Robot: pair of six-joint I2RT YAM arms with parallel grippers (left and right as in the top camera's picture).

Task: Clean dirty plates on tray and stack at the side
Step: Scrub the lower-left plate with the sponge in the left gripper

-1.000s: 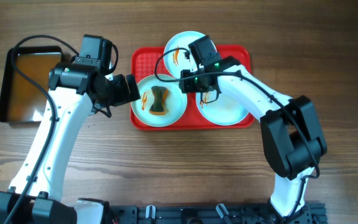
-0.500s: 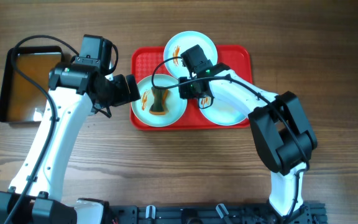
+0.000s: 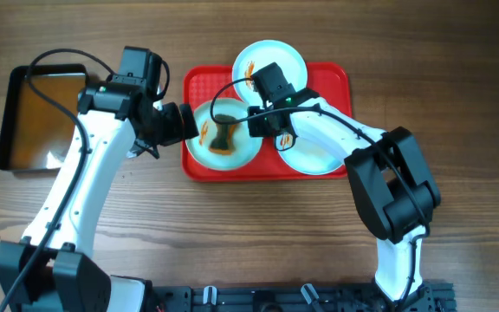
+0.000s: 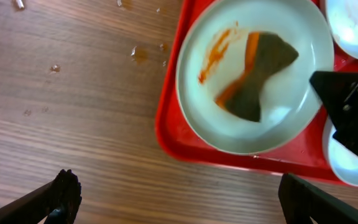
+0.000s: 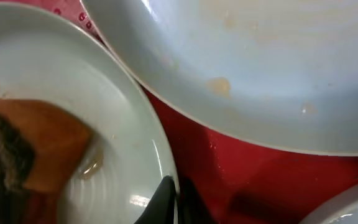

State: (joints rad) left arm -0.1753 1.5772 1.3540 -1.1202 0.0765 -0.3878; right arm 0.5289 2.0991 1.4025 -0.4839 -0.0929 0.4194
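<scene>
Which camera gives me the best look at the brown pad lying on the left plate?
Left wrist: the brown pad shows whole, large and uncovered on its plate, with an orange smear beside it. Overhead shows it whole but small. Right wrist catches only one blurred corner at the frame's left edge.

plates (image 3: 317,154): three, pale, flat; on red tray (image 3: 199,85); all orange-smeared

no legible text, labels, brand marks, numbers or signs in any view
</scene>
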